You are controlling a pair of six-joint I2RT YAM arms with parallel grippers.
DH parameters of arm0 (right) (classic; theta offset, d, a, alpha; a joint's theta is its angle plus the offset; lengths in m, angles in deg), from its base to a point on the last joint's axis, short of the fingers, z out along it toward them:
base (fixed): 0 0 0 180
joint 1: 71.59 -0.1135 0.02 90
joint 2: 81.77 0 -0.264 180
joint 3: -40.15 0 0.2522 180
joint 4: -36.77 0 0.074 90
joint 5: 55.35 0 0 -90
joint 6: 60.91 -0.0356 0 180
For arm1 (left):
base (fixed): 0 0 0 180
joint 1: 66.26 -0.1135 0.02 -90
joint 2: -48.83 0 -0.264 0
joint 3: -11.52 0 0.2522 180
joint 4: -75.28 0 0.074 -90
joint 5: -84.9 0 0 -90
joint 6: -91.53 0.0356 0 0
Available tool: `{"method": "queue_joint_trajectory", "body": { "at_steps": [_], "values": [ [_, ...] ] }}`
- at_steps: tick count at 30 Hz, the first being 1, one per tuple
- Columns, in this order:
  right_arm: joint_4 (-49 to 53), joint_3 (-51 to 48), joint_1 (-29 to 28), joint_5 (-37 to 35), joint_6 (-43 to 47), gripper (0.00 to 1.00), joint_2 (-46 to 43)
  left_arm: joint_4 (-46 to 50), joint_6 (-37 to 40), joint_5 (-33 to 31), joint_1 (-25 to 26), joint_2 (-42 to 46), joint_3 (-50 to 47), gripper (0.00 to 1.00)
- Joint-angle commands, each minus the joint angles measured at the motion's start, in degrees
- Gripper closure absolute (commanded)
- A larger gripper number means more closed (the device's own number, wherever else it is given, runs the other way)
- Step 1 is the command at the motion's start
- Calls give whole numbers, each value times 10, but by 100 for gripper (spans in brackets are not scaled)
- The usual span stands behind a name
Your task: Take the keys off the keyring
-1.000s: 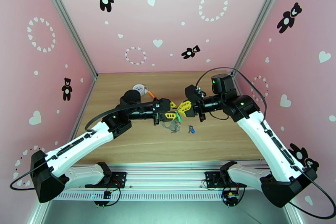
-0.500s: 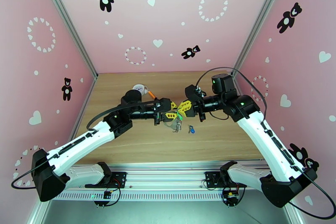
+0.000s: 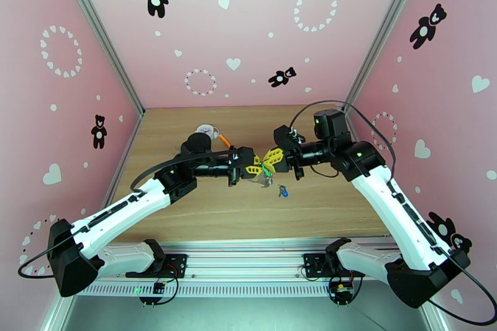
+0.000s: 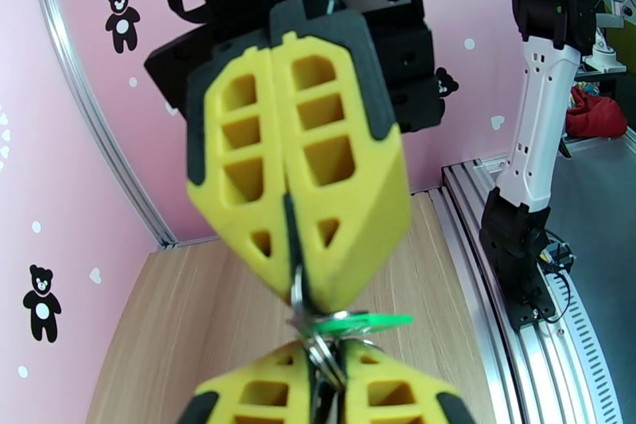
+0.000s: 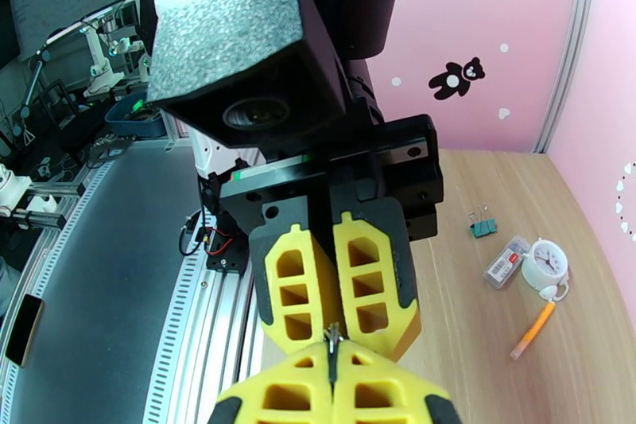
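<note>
Left gripper (image 4: 327, 378): I see it clamped on keyring (image 4: 300, 308).
Right gripper (image 4: 292, 281): clamped likewise.
Green-tagged key (image 4: 362, 323): hanging between.
Blue-tagged key (image 3: 283, 190): on table (image 3: 323, 205).

Two keys (image 4: 362, 322) (image 3: 283, 190); one keyring (image 4: 322, 358); one clock (image 5: 547, 258); one pen (image 5: 533, 330).

No word, brand or number can be read anywhere. In the right wrist view the small white clock (image 5: 547, 258) has dial marks too small to make out. Just left of the clock, a clear box (image 5: 505, 262) bears a red-and-white label whose print is a blur. The green tag (image 4: 362, 323) is seen at a slant, its face partly showing.
</note>
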Motion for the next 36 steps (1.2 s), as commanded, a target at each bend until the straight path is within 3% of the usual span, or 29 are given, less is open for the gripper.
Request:
{"method": "queue_joint_trajectory", "body": {
  "at_steps": [1, 7, 15, 20, 22, 27, 31, 36],
  "values": [
    [-12, -4, -15, -16, -2, 100, -20, -5, -13, -23, 3, 1, 3, 89],
    [-11, -12, -46, -87, 8, 100, -30, -35, -42, -61, 3, 7, 3, 93],
    [-13, -32, -113, -248, 33, 100, -45, -61, -116, -90, 3, 5, 28, 95],
    [-51, -36, -117, -287, 10, 100, -53, -41, -141, -83, 3, 5, 43, 85],
    [-65, -27, -107, -273, -6, 100, -53, -55, -139, -87, 3, 15, 22, 73],
    [-78, 1, -48, -159, -48, 100, -38, -35, -91, -37, 4, 42, -15, 56],
    [-68, 9, -2, -39, -58, 100, -25, -4, -20, -29, 3, 55, -26, 50],
    [-49, 14, 24, 37, -61, 100, -14, 13, 28, -41, 3, 39, -2, 48]
  ]
}}
